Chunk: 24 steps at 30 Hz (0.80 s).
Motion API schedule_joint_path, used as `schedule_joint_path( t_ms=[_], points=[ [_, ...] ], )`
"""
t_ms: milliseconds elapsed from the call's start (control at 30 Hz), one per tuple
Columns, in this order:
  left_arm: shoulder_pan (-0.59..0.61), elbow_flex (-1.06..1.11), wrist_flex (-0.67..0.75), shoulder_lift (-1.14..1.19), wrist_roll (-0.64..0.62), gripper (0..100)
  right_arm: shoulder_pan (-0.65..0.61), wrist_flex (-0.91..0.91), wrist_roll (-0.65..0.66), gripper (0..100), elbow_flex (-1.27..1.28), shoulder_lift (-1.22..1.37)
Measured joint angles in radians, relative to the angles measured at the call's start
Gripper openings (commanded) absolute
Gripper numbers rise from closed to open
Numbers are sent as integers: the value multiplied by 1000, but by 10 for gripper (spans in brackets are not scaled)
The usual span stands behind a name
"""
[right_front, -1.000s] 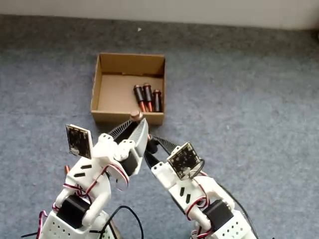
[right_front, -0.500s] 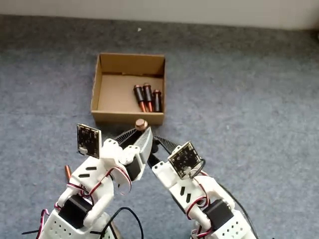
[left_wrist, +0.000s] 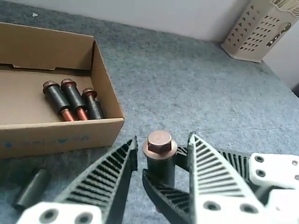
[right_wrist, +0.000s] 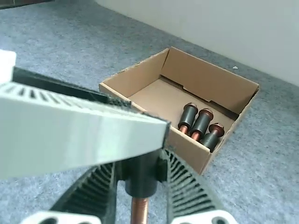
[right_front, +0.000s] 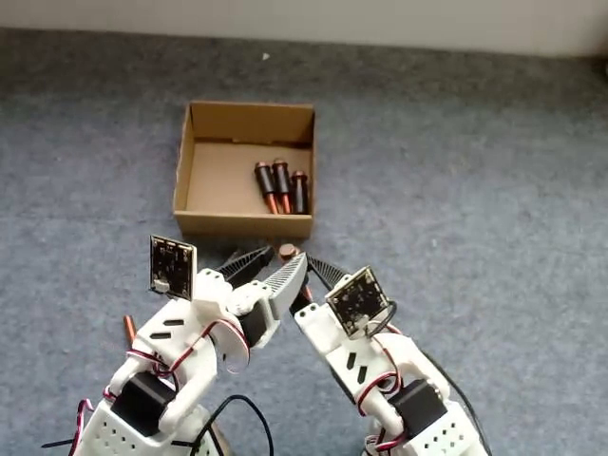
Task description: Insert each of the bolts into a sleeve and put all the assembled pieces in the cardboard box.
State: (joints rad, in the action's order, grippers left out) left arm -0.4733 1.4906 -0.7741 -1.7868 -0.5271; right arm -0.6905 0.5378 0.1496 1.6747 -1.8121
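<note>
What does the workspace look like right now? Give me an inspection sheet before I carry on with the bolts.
Surface: grey carpet.
Job's things: the cardboard box holds three assembled pieces; another bolt sits in a sleeve between the hands; a loose sleeve lies on the carpet by the box's near wall; a loose bolt lies beside the left arm.
Clutter: nothing seen.
Hands: right hand shut on the sleeve; left hand open, its fingers on either side of the bolt.
Cables: red, white and black wires on the arms; a black cable near their bases.
Surroundings: pale wall; a beige perforated container.
</note>
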Motion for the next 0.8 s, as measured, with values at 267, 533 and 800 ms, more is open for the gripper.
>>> schedule_joint_path(
  t_ms=[267,533,800],
  points=[
    [129,-12,0,0,-44,99,5,0,0,5,0,0],
    [345,44,-52,0,15,5,77,41,0,7,0,0],
    [559,161,-114,0,89,6,81,178,-52,5,-127,66]
  ],
)
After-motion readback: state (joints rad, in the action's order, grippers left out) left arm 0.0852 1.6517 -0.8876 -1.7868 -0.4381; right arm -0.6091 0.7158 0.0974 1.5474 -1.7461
